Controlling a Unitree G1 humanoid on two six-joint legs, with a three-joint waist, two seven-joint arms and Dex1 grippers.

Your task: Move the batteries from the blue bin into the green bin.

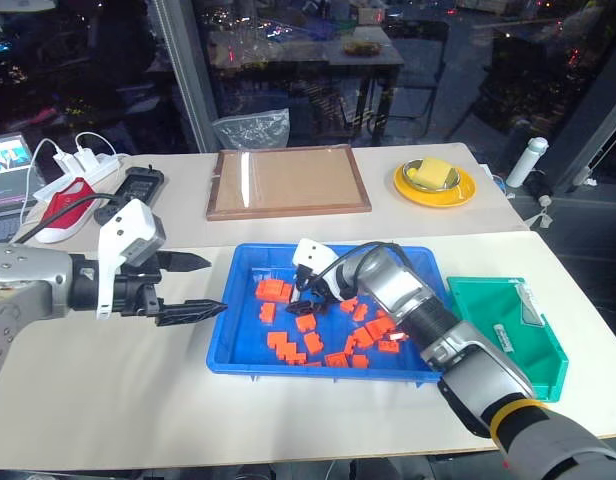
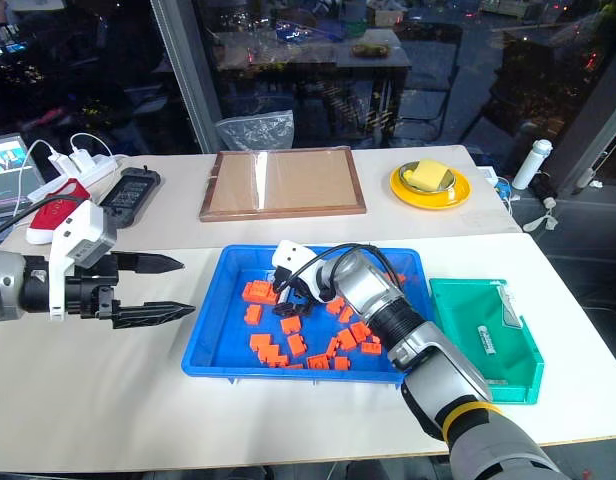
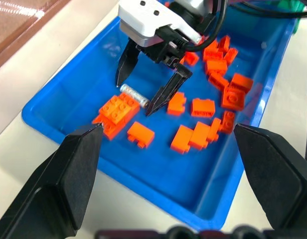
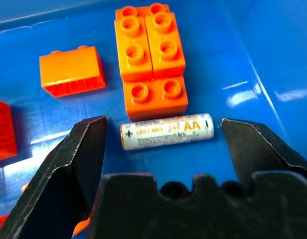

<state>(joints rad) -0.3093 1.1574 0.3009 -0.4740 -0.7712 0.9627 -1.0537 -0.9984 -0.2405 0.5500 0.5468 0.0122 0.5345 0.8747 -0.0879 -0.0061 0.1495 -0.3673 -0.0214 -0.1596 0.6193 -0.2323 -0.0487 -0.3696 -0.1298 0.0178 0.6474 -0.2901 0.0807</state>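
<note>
One battery [image 4: 167, 131], silver-white with an AA mark, lies on the floor of the blue bin [image 1: 220, 345] beside an orange block. My right gripper [image 4: 163, 127] is open and lowered into the bin. One finger stands off each end of the battery, and neither touches it. The left wrist view shows the same: the right gripper [image 3: 134, 98] straddles the battery [image 3: 133, 94]. My left gripper [image 1: 216, 285] is open and holds nothing, hovering over the table just left of the blue bin. The green bin [image 1: 508, 330] stands right of the blue one, with a small silver cylinder [image 2: 485, 338] on its floor.
Several orange blocks [image 1: 318, 345] are scattered across the blue bin. A brown-framed board [image 1: 288, 180] and a yellow plate [image 1: 435, 183] sit on the far table. A red shoe [image 1: 68, 205], a power strip [image 1: 83, 165] and a black charger [image 1: 138, 185] lie at far left.
</note>
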